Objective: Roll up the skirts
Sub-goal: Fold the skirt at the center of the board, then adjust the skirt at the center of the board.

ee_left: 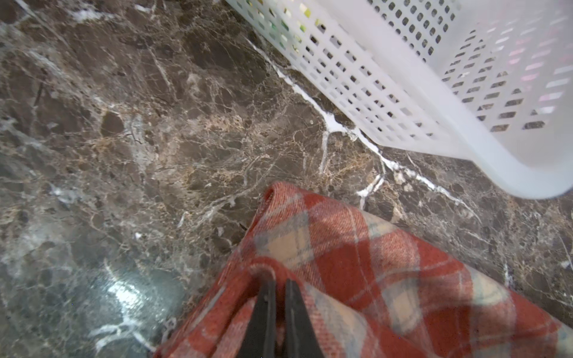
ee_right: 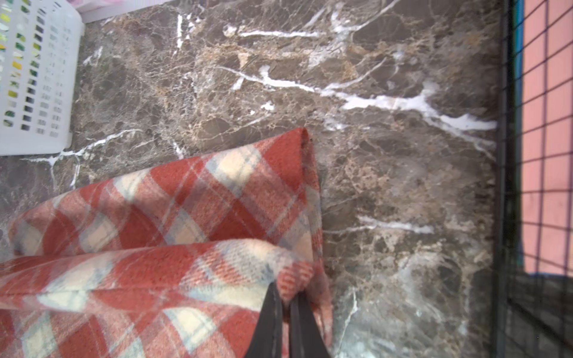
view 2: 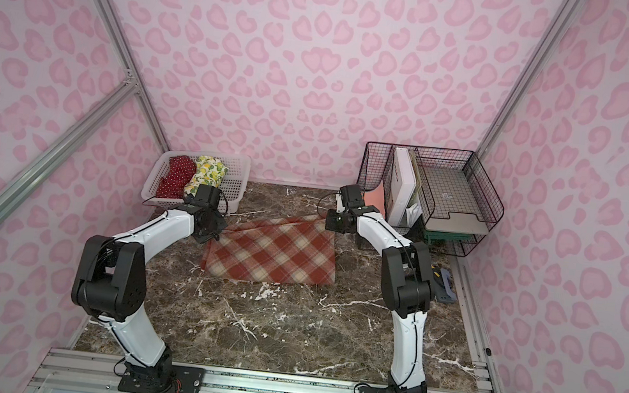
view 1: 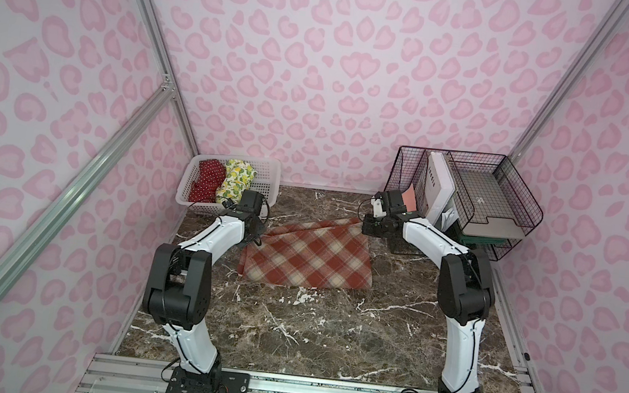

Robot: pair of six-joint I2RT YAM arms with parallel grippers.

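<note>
Plaid skirt (view 1: 309,258) lies mid-table (view 1: 309,327), between my 2 arms, mostly flat. Its far edge lies on the marble, with an upper layer held raised just short of it.

Left gripper (ee_left: 279,282): pinched tight on a fold at the far corner nearest the basket (view 1: 263,164).
Right gripper (ee_right: 286,291): pinched tight on the upper layer by the other far corner, near the wire rack (view 1: 468,192).

Red skirt (view 1: 208,180) and lemon skirt (view 1: 235,179) sit in the basket as bundles. Can't tell how neatly they're rolled.

My read: this is a fold of skirt 3 of 3 before rolling, with the near edge brought over to the far edge and gripped at both ends.

Next move needs:
- both corners lowered to the far edge together at equal height, so the fold lands square
- lay the edge down before letting go, since thick cloth springs back
- left arm kept off the basket wall
</note>
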